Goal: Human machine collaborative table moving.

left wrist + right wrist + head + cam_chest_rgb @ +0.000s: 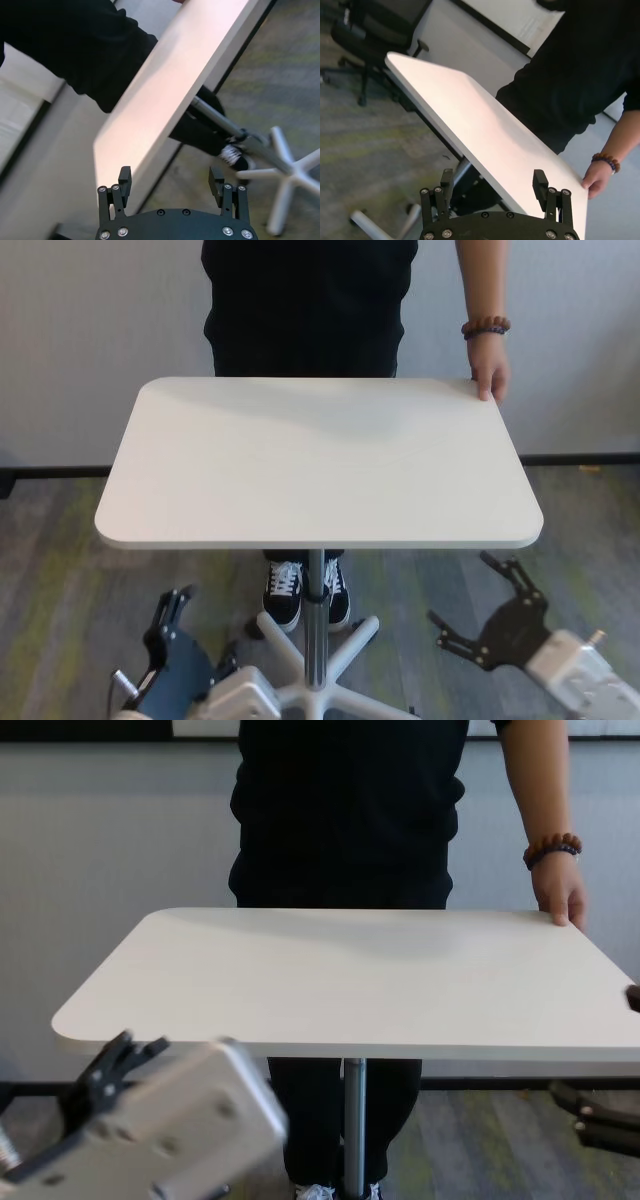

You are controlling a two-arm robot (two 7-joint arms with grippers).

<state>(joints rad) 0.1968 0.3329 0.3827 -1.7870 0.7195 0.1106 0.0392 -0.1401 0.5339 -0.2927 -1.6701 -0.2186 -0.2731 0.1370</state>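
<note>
The table (320, 465) is an off-white rectangular top on a slim grey pole (316, 615), straight ahead of me. The human (305, 300), in black, stands at its far side with one braceleted hand (489, 375) on the far right corner. My left gripper (172, 608) hangs open below the near left edge, holding nothing. My right gripper (478, 602) is open too, below the near right edge. In the wrist views the left gripper (170, 181) and right gripper (492, 181) each face the tabletop's edge (150, 150) (520, 165) without touching it.
The table's white star base (330, 670) spreads on grey carpet between my arms. The human's black-and-white shoes (285, 590) stand just behind the pole. A black office chair (370, 30) is off to the side. A pale wall (80, 320) closes the back.
</note>
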